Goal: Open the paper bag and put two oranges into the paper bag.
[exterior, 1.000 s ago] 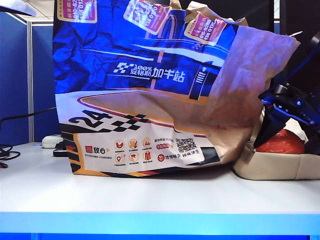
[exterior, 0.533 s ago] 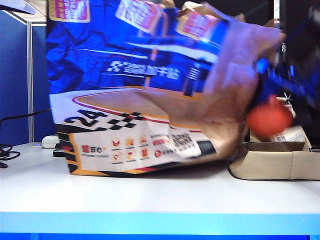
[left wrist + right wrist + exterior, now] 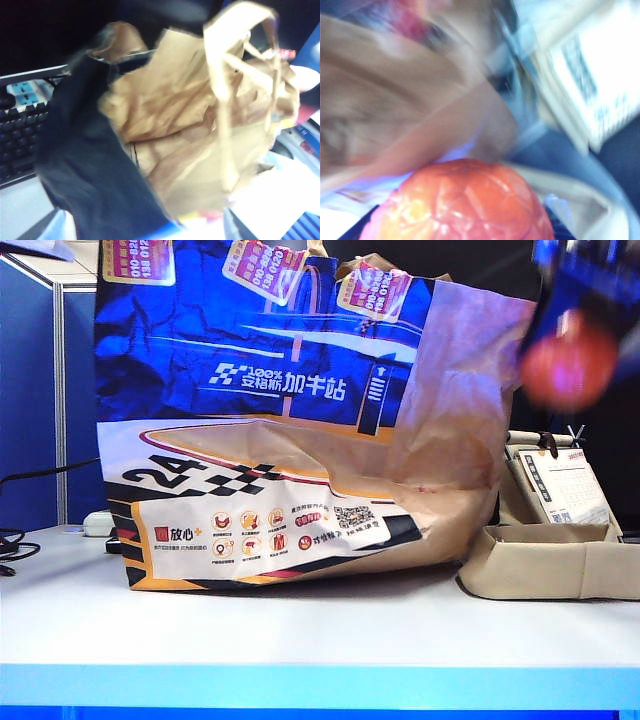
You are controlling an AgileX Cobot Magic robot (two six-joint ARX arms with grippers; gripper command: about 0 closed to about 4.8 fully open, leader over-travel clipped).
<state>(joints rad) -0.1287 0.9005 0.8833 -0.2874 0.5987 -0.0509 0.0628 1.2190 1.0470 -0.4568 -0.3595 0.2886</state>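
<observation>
One orange (image 3: 568, 358) is clamped in your right pincer (image 3: 572, 340), raised beside the paper bag (image 3: 300, 440) standing on the surface (image 3: 300, 630). Left pincer sits at the bag's mouth (grip unclear). Next, carry it over the rim, then release.

A white tabletop (image 3: 300, 630) with a pale blue front edge fills the foreground. Behind it at the left stands a blue office partition (image 3: 30, 400) with a grey post. A black cable (image 3: 20, 540) trails across the tabletop's left edge. The backdrop at the right is dark.
</observation>
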